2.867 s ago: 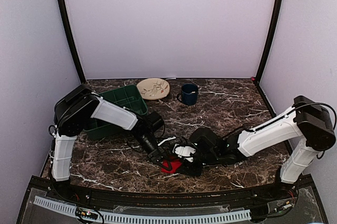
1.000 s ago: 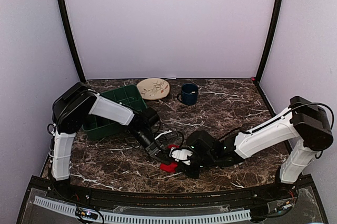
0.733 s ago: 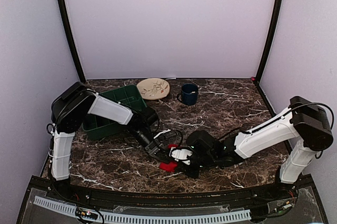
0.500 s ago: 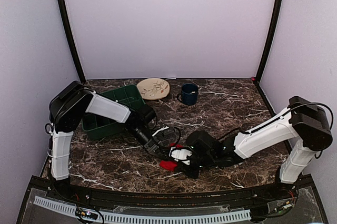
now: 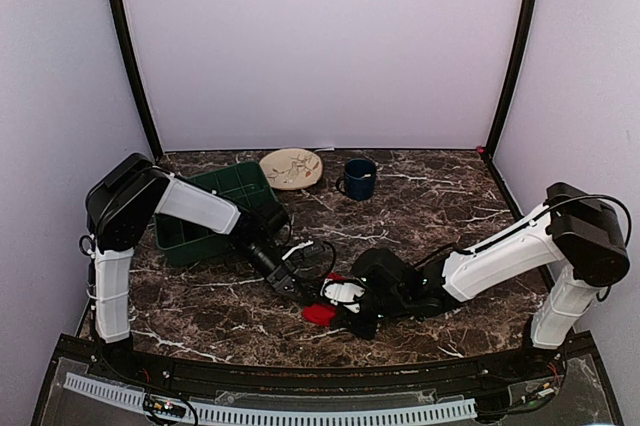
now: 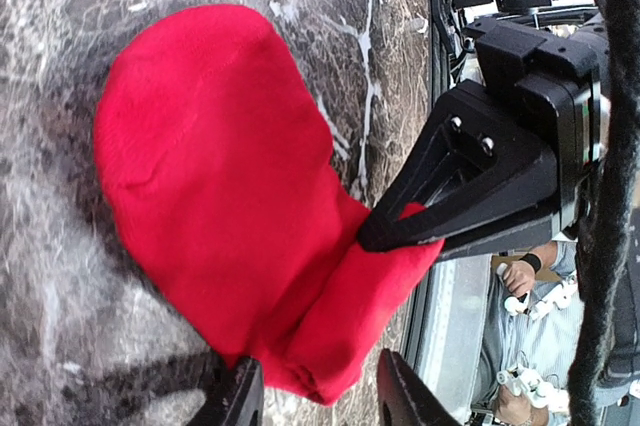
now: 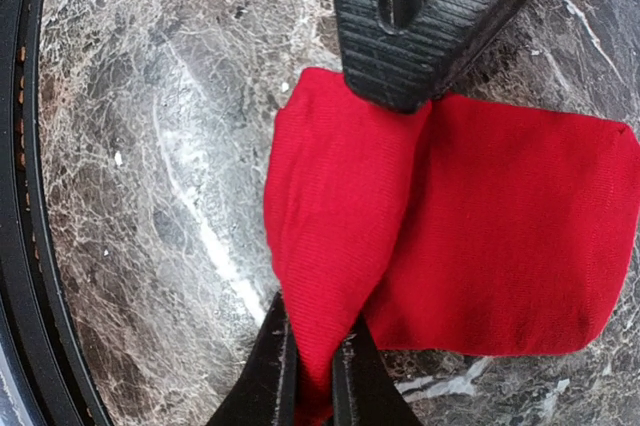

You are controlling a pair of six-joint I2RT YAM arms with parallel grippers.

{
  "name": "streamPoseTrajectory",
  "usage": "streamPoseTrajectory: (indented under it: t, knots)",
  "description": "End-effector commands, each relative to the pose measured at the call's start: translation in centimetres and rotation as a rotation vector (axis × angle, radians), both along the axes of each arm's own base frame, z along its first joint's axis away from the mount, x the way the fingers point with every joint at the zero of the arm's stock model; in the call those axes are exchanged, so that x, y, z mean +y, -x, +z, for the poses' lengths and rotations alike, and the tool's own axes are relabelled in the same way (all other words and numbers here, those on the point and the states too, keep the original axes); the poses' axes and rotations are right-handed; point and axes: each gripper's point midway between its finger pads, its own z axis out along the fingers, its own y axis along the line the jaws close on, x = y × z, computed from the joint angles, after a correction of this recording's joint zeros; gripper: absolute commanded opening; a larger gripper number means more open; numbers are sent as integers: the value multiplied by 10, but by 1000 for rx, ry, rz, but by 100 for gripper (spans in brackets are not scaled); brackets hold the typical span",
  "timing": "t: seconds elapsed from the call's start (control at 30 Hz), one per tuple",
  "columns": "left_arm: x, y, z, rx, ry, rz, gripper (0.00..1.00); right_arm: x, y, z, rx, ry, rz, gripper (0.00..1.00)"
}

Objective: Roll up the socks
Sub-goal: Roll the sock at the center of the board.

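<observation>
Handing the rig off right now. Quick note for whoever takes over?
Right claw: shut on a raised fold of the red fabric sock.
Left claw: open, with the sock's end close by its tips, not gripped.
The sock lies on the dark marble table, near the front edge, between the two arms.
Done: sock partly folded over.
Left: the roll itself, as it is no tight bundle yet. Only one red piece shows; I cannot tell if it is a pair.

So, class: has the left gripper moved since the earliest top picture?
Yes. The left gripper has drawn back up-left, toward the bin and away from the sock.
</observation>
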Motion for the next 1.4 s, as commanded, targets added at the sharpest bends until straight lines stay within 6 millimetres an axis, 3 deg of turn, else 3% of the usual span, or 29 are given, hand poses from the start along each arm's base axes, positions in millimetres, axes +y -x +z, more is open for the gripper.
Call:
streamPoseTrajectory:
  t: [0.0,0.6,0.87,1.0,1.37]
  knots:
    - [17,-1,-11,-42,-89,28,41,5,0,3,40,-26,-5,1]
    - [23,-32,11,-215,-63,170,41,1,-3,0,253,-70,-27,2]
    - [33,-43,28,-409,-32,288,45,3,0,-1,391,-92,-27,2]
    - [28,-36,38,-512,-4,282,45,4,0,2,449,-107,-26,2]
    - [11,-10,30,-691,-21,226,45,3,-5,11,641,-147,-56,2]
